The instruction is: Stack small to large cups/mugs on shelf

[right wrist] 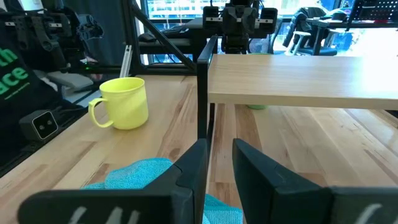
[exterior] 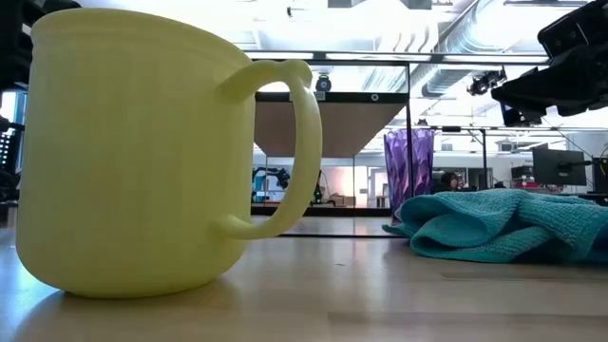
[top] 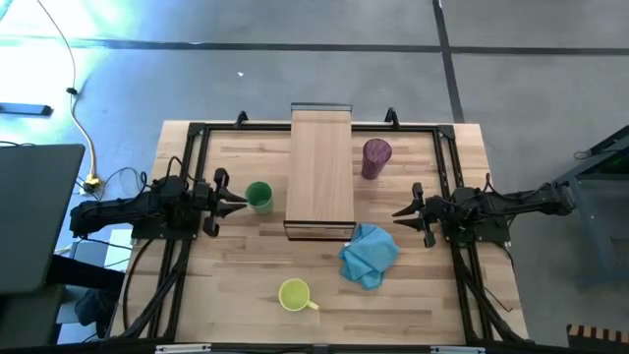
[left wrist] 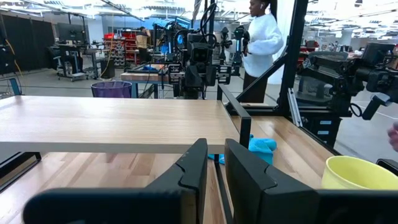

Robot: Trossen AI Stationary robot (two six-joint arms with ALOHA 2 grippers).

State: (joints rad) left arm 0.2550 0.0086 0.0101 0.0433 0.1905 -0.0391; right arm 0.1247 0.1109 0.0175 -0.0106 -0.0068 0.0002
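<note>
Tabletop (top: 236,285): yellow mug (top: 294,295), green cup (top: 258,196), purple tumbler (top: 375,157) all off shelf (top: 320,167); left gripper (top: 239,204) and right gripper (top: 401,212) slightly parted, both empty

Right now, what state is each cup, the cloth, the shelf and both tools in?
yellow mug: upright on the table, free
green cup: upright on the table, beside the left tool
purple tumbler: upright on the table
blue cloth: crumpled
shelf: bare on top
left tool: slightly parted, empty
right tool: slightly parted, empty
</note>
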